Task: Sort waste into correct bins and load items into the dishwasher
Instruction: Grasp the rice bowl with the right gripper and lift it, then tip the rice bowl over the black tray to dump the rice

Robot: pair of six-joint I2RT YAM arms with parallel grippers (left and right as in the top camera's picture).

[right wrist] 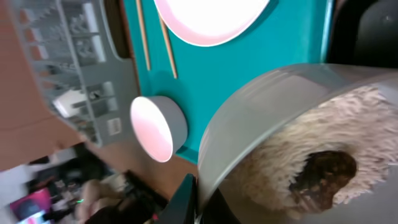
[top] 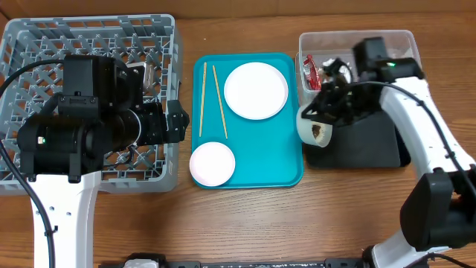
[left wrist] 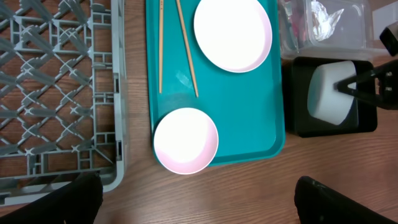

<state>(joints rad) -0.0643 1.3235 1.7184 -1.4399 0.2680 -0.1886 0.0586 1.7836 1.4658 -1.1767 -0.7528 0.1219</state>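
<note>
The job right now is tipping the leftover food out of the pale bowl [top: 316, 128]. The right gripper [top: 328, 110] is pinched tight on the bowl's rim. It holds the bowl on its side over the left edge of the black tray [top: 368, 145]. The rice [right wrist: 280, 155] and a brown food bit [right wrist: 326, 171] are inside the bowl, so I think the tipping is not done.

Next, the bowl likely needs to tip more, maybe with a shake, so the food drops into the black tray and not onto the worktop. Then the empty bowl can go to the grey dish rack [top: 44, 45].

The red wrapper [top: 310, 71] is in the clear tub [top: 401, 41]. The plate [top: 255, 90], the small dish [top: 212, 164] and the chopsticks [top: 212, 100] wait on the teal tray [top: 253, 171].

The left gripper [top: 175, 121] is wide open and holds nothing. It hangs over the rack's edge, beside the teal tray.
</note>
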